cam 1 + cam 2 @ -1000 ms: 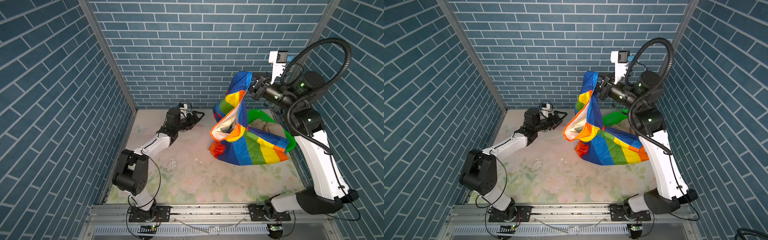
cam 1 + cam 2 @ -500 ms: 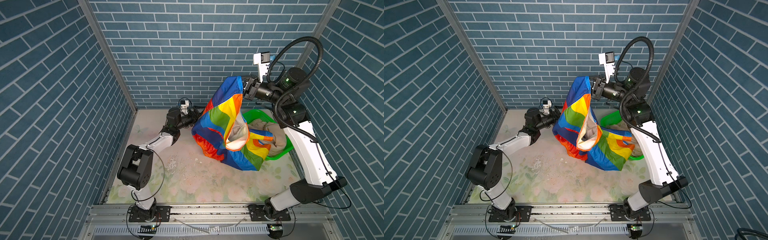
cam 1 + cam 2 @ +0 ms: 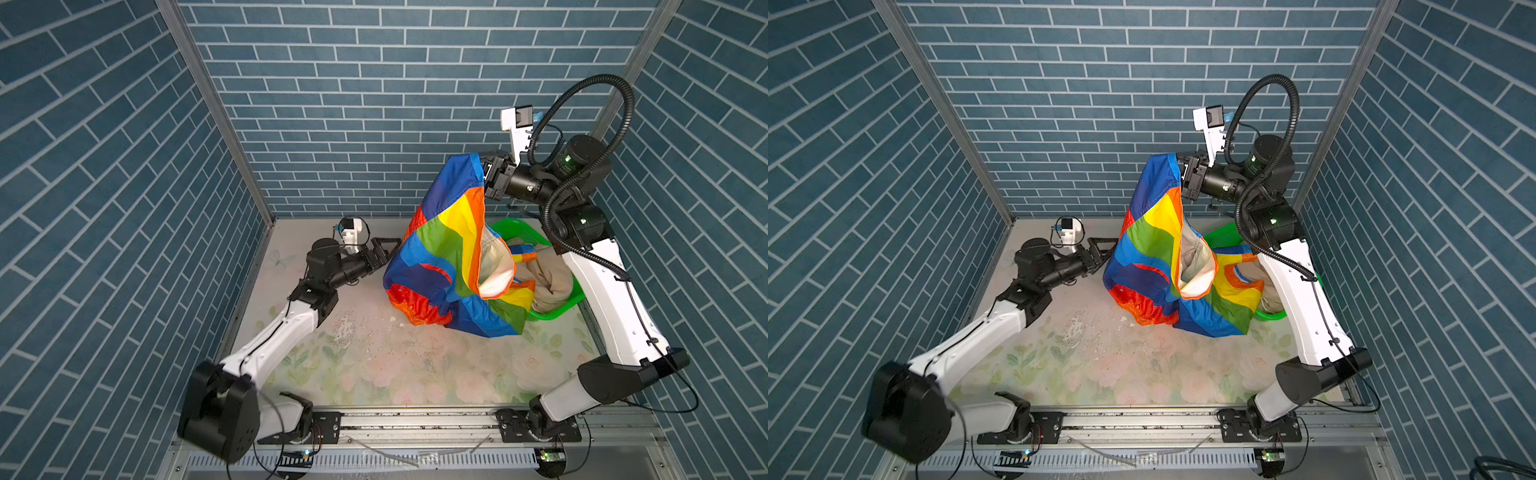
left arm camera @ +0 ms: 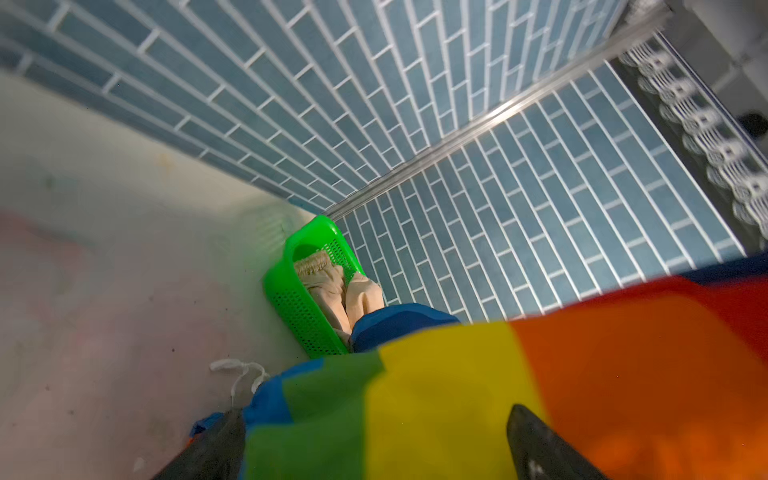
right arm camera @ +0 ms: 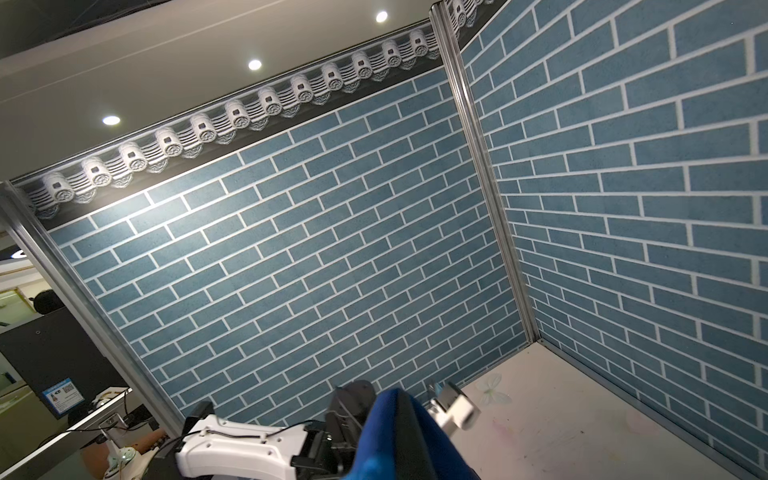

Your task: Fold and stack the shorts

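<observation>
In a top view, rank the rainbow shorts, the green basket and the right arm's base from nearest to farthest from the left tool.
1. The rainbow shorts, right beside the left tool.
2. The basket, beyond the shorts, by the right wall.
3. The right arm's base, at the front right.

Bright, even light from ceiling spotlights (image 5: 254, 64); wrist views bend at edges, rainbow shorts (image 4: 457, 395) blur close up.

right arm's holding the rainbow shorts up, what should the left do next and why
Probably close the left jaws on the rainbow shorts: those jaws stand open right against the hanging fabric, while the right jaws pinch its top edge. A second grip would let both arms spread it flat.
</observation>
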`<move>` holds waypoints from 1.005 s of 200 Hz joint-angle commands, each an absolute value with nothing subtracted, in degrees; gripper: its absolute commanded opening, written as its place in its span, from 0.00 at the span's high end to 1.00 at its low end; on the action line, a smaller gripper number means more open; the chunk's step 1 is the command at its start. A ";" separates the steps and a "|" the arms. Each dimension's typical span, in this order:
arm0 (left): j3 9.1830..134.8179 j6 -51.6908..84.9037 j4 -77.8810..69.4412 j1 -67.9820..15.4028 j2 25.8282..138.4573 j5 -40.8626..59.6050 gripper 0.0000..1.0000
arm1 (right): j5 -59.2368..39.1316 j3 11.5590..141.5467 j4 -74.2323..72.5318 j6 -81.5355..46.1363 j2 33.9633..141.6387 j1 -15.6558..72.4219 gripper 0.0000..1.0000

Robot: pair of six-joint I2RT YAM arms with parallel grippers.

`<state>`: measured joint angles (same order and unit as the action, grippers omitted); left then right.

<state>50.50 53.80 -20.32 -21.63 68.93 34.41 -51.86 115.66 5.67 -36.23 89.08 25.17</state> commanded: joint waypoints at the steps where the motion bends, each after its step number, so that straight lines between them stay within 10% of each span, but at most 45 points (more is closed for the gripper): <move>1: 48.44 41.07 -9.44 -21.59 64.84 31.72 0.00 | -53.31 115.08 2.64 -37.88 89.03 25.14 1.00; 108: 46.89 34.95 -11.24 -21.66 69.12 36.94 0.01 | -54.32 116.37 1.87 -39.89 89.73 25.22 1.00; 164: 54.58 40.41 -17.76 -22.49 81.28 43.83 0.99 | -52.48 117.55 4.99 -38.34 91.34 25.14 1.00; 201: 63.14 31.61 0.25 -21.61 81.11 33.78 1.00 | -42.56 123.84 18.45 -29.12 94.67 24.75 1.00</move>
<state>55.79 38.26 -10.87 -22.17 82.02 40.12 -50.11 117.80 10.07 -35.86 92.49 25.15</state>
